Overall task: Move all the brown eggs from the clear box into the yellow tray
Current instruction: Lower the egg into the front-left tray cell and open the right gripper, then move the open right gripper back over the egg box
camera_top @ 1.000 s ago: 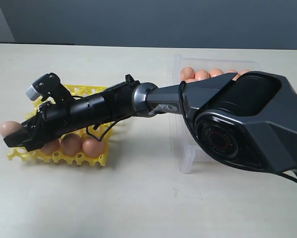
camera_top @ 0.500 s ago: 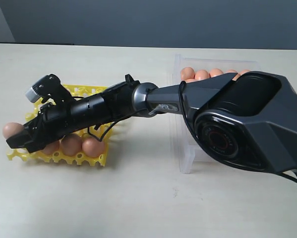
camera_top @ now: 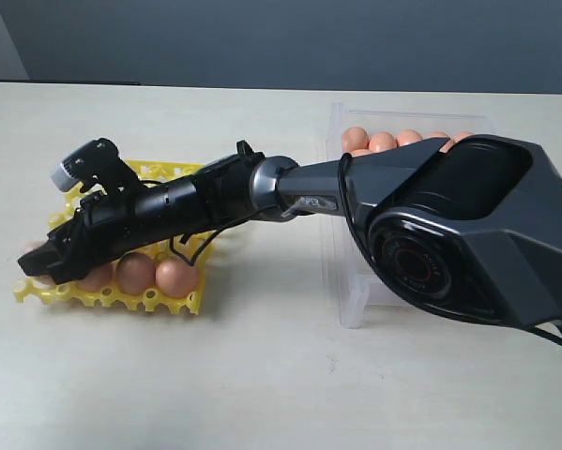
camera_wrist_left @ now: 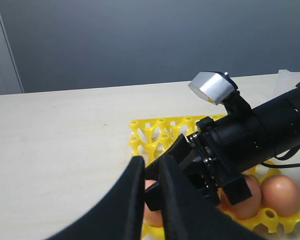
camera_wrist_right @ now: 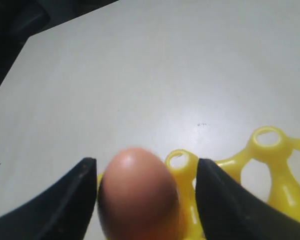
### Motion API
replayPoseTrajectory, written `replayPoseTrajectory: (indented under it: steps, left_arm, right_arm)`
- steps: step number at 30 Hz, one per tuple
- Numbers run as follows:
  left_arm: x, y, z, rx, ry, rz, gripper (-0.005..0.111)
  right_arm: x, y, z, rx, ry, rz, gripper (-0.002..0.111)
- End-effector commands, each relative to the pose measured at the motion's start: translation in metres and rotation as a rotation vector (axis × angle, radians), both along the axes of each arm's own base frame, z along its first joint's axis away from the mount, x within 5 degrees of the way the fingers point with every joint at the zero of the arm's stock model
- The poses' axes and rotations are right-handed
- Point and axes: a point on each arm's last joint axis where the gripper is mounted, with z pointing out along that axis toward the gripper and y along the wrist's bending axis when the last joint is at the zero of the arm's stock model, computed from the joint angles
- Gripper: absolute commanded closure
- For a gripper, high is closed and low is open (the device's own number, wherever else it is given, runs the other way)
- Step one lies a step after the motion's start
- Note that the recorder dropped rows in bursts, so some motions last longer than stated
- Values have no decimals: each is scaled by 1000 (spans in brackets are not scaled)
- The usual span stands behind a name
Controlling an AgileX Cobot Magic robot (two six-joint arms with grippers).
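The yellow tray [camera_top: 159, 171] lies on the table at the left, with three brown eggs [camera_top: 135, 272] in its front row. My right arm reaches across to the tray's front left corner. There my right gripper [camera_top: 37, 267] stands low over a corner cup, jaws around another brown egg [camera_wrist_right: 137, 192]. A gap shows between this egg and one finger [camera_wrist_right: 225, 200], so the gripper [camera_wrist_right: 146, 200] is open. The clear box [camera_top: 356, 291] on the right holds several more eggs [camera_top: 382, 141], mostly hidden by the arm. My left gripper [camera_wrist_left: 151, 162] is shut and empty beside the tray [camera_wrist_left: 155, 130].
The right arm's long black forearm [camera_top: 196, 202] lies across the tray, and its bulky base [camera_top: 468, 234] covers most of the clear box. Bare beige table [camera_top: 262, 375] stretches in front of and behind both.
The right gripper has opened slightly around its egg, staying low over the tray's left corner cup. The egg is now almost hidden behind the fingers in the exterior view.
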Motion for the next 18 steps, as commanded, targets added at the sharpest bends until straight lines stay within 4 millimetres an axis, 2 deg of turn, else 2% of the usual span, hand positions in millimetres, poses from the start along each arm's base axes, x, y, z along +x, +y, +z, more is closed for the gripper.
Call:
replayPoseTrajectory:
  steps: [1,4,6,8,11,13,14,16,18]
  left_arm:
    - [1,0,-2,1,5,-2,95]
    - [1,0,-2,1,5,-2,95]
    - [1,0,-2,1,5,-2,95]
    - [1,0,-2,1,5,-2,95]
    - [1,0,-2,1,5,-2,95]
    - [1,0,-2,1,5,-2,95]
    - [1,0,-2,1,5,-2,95]
    - [1,0,-2,1,5,-2,95]
    - [1,0,-2,1,5,-2,95]
  right_arm:
    - [1,0,4,15,7,1,51]
    - [-1,1,11,31,5,20,51]
    - [1,-2,28,47,-17,33,51]
    - [3,-8,56,20,-44,49,52]
    - [0,-20,89,-57,-85,87,65]
    - [5,-34,110,-168,-57,21,75]
    - [11,-44,118,-271,6,-88,77]
    - [22,-75,126,-517,103,-304,80]
    - [25,-98,131,-701,76,-368,86]
